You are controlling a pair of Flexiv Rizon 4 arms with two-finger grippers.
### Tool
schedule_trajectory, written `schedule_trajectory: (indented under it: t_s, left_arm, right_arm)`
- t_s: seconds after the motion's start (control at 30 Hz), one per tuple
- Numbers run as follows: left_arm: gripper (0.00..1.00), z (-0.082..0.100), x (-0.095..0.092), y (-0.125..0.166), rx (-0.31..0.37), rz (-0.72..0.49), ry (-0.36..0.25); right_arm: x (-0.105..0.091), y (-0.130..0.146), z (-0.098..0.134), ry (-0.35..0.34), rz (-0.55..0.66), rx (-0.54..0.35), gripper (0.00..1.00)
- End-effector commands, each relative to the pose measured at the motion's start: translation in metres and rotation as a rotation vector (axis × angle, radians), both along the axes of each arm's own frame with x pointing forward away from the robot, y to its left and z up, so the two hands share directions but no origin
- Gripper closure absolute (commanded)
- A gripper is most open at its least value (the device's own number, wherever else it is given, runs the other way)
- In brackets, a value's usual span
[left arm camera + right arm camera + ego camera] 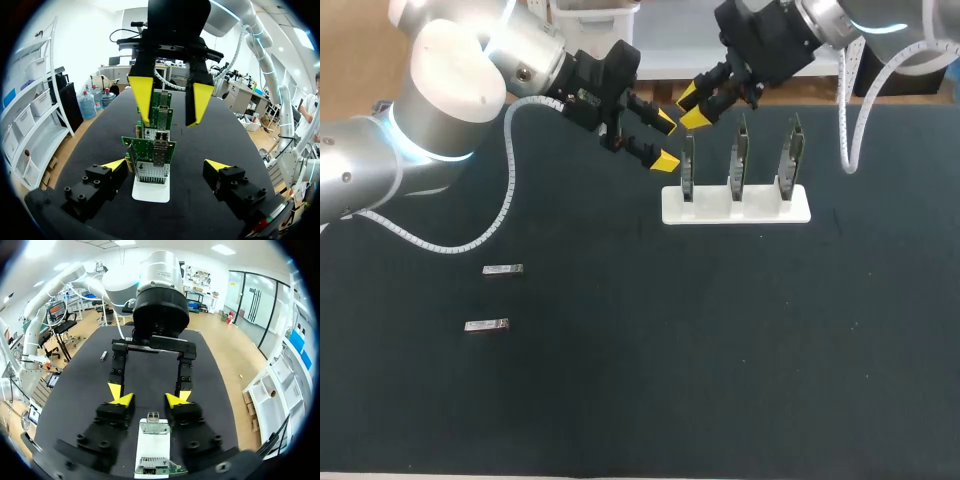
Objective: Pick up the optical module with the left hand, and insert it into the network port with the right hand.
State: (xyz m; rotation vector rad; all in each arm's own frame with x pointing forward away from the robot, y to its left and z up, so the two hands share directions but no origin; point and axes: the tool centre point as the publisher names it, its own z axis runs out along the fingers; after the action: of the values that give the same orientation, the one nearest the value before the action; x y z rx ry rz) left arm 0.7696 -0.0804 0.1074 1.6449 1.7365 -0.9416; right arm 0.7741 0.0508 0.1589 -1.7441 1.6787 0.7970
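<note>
Optical module (503, 269) lies flat on the table (620, 400), well apart from the left gripper (666, 141), back on the left arm's side. Second optical module (486, 325) is just beside the first, farther from the gripper again. Nothing touches either.

Left gripper: fingers wide apart, nothing in them. Right gripper (692, 107): also spread, nothing held. Both hang by the end network card (688, 168) of the three standing in the white holder (770, 212), tips facing each other, close but apart as far as I can tell.

Progress, my read: a module is picked and sits in the end card's port. Pick made, module passed over and inserted (and the left gripper is at the cards, not at a loose module). Left to do: at most press the module home and draw the right gripper back.

View differences:
- Head: only view with both loose modules and the gap from them to the grippers. Ports are too small to read here.
- Left wrist: no loose module. It looks down the row, cards one behind another ahead of the left gripper (167, 165). Network port (161, 151) on the nearest card faces it. Right gripper (169, 100) is above the cards.
- Right wrist: one loose module (103, 355) only, on the table beyond the left gripper. End card's top edge sits under the right gripper (148, 401), in the gap between its fingers, no contact that I can see.
</note>
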Motion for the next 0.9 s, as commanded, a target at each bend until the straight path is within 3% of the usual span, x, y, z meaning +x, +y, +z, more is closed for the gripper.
schedule_trajectory:
  t_s: [0.03, 0.37, 0.43, 0.47, 0.5, 0.9]
  left_arm:
    - [0.00, 0.000, 0.000, 0.000, 0.003, 0.001, 0.000]
    - [0.00, 0.000, 0.000, 0.000, 0.003, 0.001, 0.000]
    - [0.00, 0.000, 0.000, 0.000, 0.003, 0.001, 0.000]
    - [0.00, 0.000, 0.000, 0.000, 0.003, 0.001, 0.000]
    - [0.00, 0.000, 0.000, 0.000, 0.003, 0.001, 0.000]
    - [0.00, 0.000, 0.000, 0.000, 0.003, 0.001, 0.000]
  right_arm:
    - [-0.005, -0.003, 0.005, -0.007, 0.013, 0.010, 0.00]
    - [-0.007, -0.010, 0.020, 0.040, 0.027, 0.082, 0.00]
    - [-0.008, -0.010, 0.020, 0.043, 0.036, 0.084, 0.51]
    - [-0.008, -0.011, 0.020, 0.042, 0.037, 0.082, 0.68]
    - [-0.009, -0.010, 0.019, 0.042, 0.037, 0.082, 1.00]
    - [-0.008, -0.007, 0.010, 0.045, 0.024, 0.065, 1.00]
